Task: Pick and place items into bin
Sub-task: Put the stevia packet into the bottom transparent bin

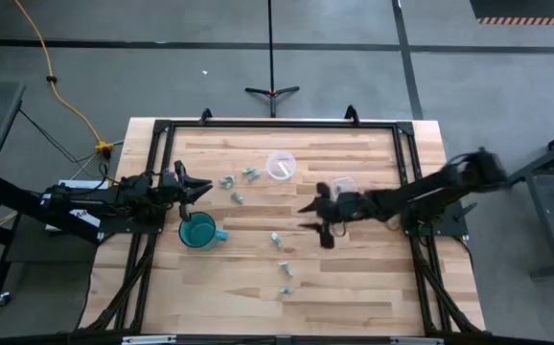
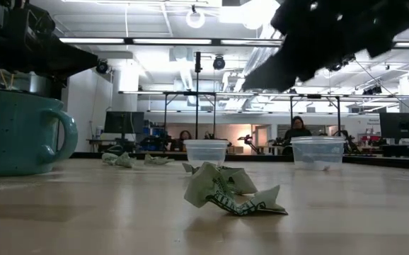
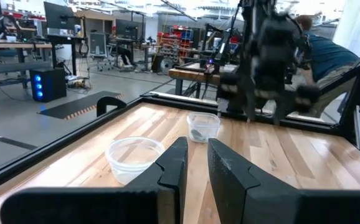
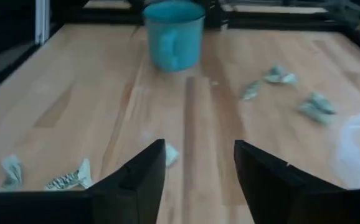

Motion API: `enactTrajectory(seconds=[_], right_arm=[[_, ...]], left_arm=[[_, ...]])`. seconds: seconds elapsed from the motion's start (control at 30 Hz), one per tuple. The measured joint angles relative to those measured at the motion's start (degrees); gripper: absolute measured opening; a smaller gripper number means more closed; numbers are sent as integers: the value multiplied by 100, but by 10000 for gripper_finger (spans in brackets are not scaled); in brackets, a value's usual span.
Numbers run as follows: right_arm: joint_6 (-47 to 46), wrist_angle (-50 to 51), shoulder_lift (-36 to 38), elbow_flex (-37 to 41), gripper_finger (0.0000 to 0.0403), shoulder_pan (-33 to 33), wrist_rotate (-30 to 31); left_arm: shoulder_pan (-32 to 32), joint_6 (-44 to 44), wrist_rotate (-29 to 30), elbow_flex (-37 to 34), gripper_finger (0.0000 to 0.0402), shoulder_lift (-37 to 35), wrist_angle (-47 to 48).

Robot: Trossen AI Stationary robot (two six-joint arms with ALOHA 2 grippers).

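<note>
Several tiny crumpled green-grey items lie on the wooden table: a group [image 1: 238,182] near the left arm and more [image 1: 280,254] toward the near edge. One [image 2: 226,193] shows close in the low view. My right gripper [image 1: 313,217] hovers open over the table's middle; in the right wrist view [image 4: 197,168] one item [image 4: 171,154] lies below, between its fingers, untouched. My left gripper [image 3: 196,171] waits at the left, just above the teal mug [image 1: 197,231], its fingers a narrow gap apart and holding nothing. Two clear cups [image 1: 280,165] [image 1: 342,185] stand toward the far side.
The teal mug [image 4: 174,34] stands upright left of centre. The farther clear cup [image 3: 203,126] holds something pale. A black frame [image 1: 277,125] rims the table. A person [image 3: 329,56] is in the room behind the right arm. Bare wood [image 1: 354,278] lies near the front.
</note>
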State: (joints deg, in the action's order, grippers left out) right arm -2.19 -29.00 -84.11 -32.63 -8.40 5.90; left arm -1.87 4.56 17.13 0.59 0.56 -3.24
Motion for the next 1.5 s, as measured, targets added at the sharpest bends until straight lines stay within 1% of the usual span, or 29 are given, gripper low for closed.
enactTrajectory(seconds=[0.13,0.23,0.33,0.47,0.63,0.77,0.93,1.03,1.17,1.33,1.5], right_arm=[[64,-1050,-967,-21,210,-182,-95],[107,-1163,-1524,-274,228,-301,-98],[115,-1138,-1991,-658,235,-362,-136],[117,-787,-2495,-1152,236,-366,-214],[117,-116,-2859,-1669,237,-343,-239],[117,381,-2964,-1894,237,-322,-200],[56,789,-2964,-2029,231,-320,109],[74,805,-2964,-2031,213,-317,46],[74,814,-2964,-2031,171,-315,-79],[74,790,-2964,-2031,103,-313,-225],[-102,726,-2964,-2029,22,-229,-316]], left_arm=[[0,-44,87,0,99,0,0],[0,-136,101,1,99,0,-1],[0,-146,103,1,99,0,-3],[0,-146,103,1,99,0,-3],[0,-146,103,1,99,0,-5],[0,-136,103,1,99,0,-6],[0,-133,103,1,99,0,-6],[0,-133,101,-1,99,0,-7],[0,-132,100,1,99,0,-6],[0,-131,100,-1,99,0,-5],[0,-131,100,1,99,0,-6]])
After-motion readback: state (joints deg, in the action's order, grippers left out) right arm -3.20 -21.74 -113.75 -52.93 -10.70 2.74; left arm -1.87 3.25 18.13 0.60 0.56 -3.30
